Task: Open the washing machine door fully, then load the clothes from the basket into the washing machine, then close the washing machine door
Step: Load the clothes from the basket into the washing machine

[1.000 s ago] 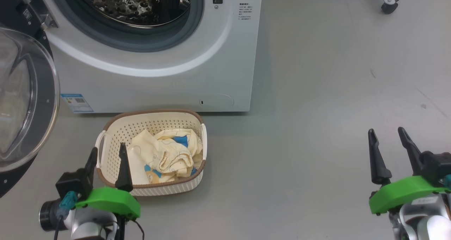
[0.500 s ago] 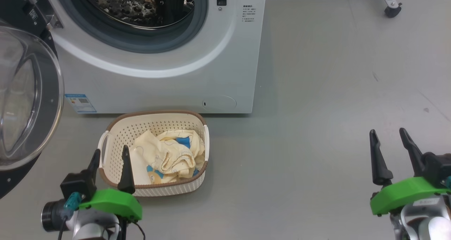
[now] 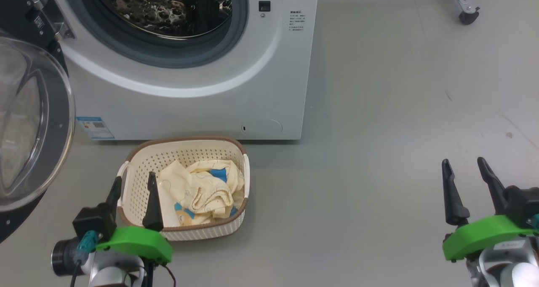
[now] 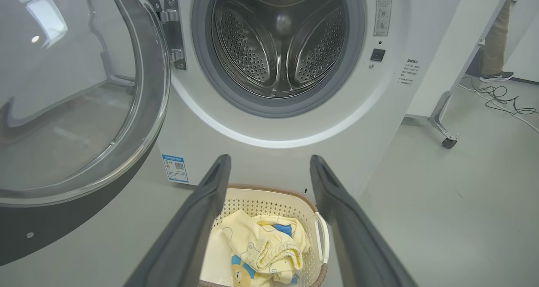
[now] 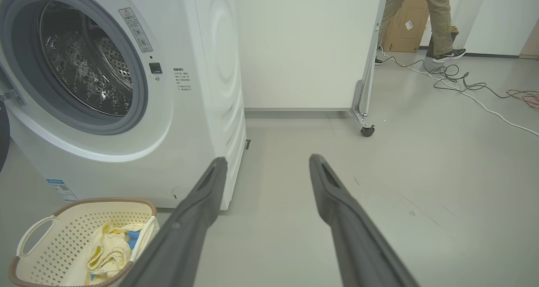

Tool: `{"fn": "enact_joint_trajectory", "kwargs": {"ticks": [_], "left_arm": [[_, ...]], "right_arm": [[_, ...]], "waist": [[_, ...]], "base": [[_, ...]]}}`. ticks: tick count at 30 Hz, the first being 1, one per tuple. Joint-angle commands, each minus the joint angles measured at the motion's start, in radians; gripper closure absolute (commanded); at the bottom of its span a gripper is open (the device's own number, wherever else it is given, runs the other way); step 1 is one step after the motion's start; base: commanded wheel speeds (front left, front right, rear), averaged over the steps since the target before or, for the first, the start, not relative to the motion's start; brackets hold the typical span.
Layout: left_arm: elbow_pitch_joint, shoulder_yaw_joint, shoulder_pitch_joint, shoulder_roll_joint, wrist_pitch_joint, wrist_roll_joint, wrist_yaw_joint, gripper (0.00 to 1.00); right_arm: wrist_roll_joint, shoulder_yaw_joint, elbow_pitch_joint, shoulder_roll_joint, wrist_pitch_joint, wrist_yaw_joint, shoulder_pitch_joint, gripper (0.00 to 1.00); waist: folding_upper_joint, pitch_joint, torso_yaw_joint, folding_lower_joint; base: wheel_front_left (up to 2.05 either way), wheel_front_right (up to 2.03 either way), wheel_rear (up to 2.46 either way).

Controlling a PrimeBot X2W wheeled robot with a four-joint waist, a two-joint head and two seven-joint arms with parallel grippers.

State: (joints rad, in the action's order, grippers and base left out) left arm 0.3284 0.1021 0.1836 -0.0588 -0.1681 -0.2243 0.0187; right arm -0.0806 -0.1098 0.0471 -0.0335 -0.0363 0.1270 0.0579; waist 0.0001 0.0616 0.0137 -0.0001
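1. The big white front-loading washing machine (image 3: 189, 105) stands on the grey floor (image 3: 379, 152). Its steel perforated drum (image 3: 168, 4) is exposed inside the grey rubber gasket (image 3: 168, 58).
2. The large round porthole door with glossy black rim and bulging clear glass centre (image 3: 29, 122) is swung wide open. It hangs from the hinge on the robot's left of the opening.
3. The small cream perforated plastic basket with brown rim (image 3: 181, 140) sits on the floor just in front of the machine, below the opening.
4. The pale yellow clothes with blue patches and a bear print (image 3: 202, 190) lie crumpled inside the basket, toward its right half.
5. The left claw (image 3: 134, 176) has its two long dark fingers spread wide and holds nothing. It hovers at the basket's near-left corner. In the left wrist view we see its fingers framing the basket and the clothes. We cannot tell whether a finger touches the rim.
6. The right claw (image 3: 462, 160) is also spread wide and empty, above bare floor well apart from the basket, to its right.
7. In the right wrist view, a person's legs in khaki trousers (image 5: 438, 21) stand in the background near loose cables (image 5: 463, 84).
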Motion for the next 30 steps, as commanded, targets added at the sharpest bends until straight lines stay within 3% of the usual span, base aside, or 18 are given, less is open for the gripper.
{"fn": "enact_joint_trajectory", "kwargs": {"ticks": [1, 13, 30], "left_arm": [[-0.034, -0.028, 0.046, -0.025, -0.011, -0.005, 0.006, 0.00], [-0.024, -0.019, 0.056, -0.035, -0.005, 0.001, 0.029, 0.00], [-0.025, -0.005, 0.058, -0.040, -0.021, -0.010, 0.040, 0.00]], "right_arm": [[-0.002, 0.017, 0.037, -0.017, -0.006, 0.004, -0.028, 0.00], [-0.003, 0.020, 0.034, -0.017, -0.010, 0.004, -0.035, 0.00], [0.001, 0.021, 0.026, -0.017, -0.016, 0.004, -0.044, 0.00]], "waist": [[-0.0001, 0.002, 0.000, 0.0001], [-0.0001, 0.013, 0.005, 0.0001], [-0.0001, 0.020, 0.012, 0.0001]], "base": [[1.75, -1.75, 0.00], [1.53, -1.53, 0.00], [0.13, -0.13, 0.00]]}}
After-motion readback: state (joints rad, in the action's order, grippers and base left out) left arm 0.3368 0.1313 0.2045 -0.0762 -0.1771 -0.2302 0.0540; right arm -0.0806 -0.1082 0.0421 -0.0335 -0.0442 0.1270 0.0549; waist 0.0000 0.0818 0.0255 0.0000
